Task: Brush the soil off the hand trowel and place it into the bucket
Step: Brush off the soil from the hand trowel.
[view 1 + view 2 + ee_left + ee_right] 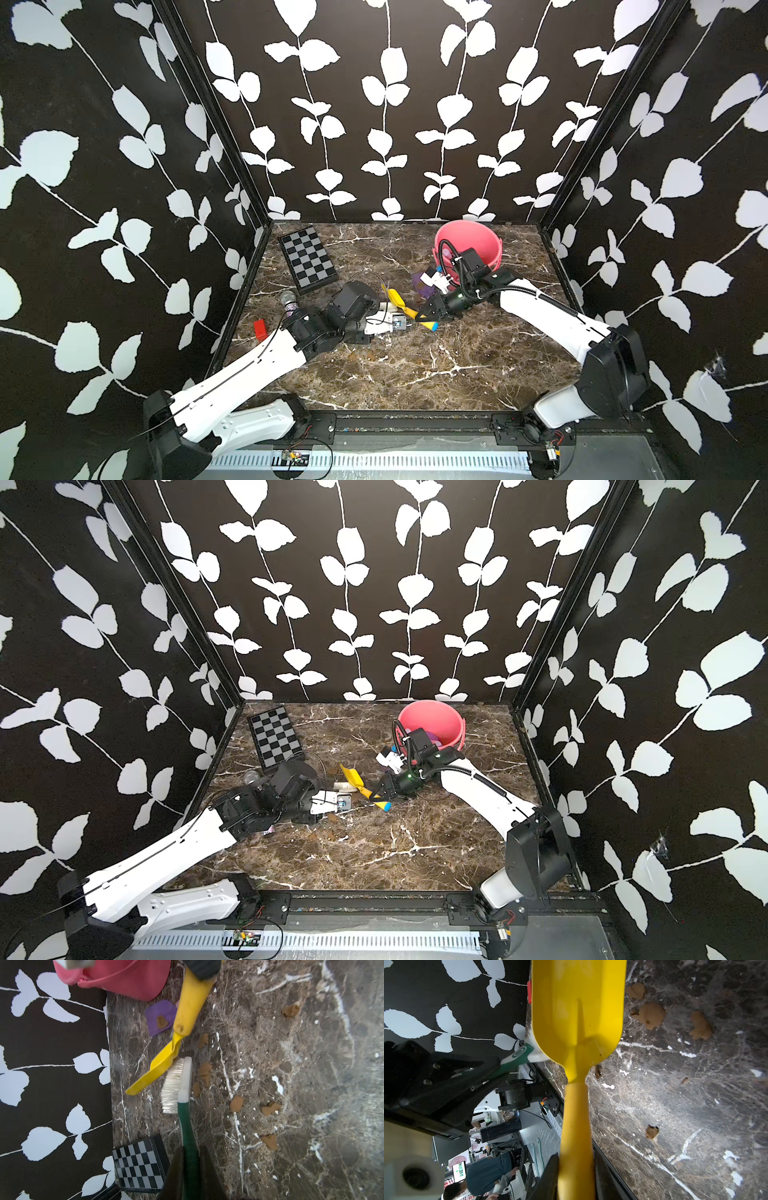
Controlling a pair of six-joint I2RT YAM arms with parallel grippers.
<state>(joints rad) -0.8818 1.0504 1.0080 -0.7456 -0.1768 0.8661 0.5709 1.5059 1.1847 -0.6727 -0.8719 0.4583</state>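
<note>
— Now, which step is running?
— Brushing: left gripper (190,1152) is clamping the brush (176,1084) against the trowel (158,1070), and right gripper (576,1158) is gripping its handle. Next, I judge, is lifting it into the bucket (476,241) nearby.

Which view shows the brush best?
Left wrist: the brush shows its whole head, bristles against the yellow trowel. Right wrist catches only its green neck behind the blade; both top views, a small white sliver.
</note>
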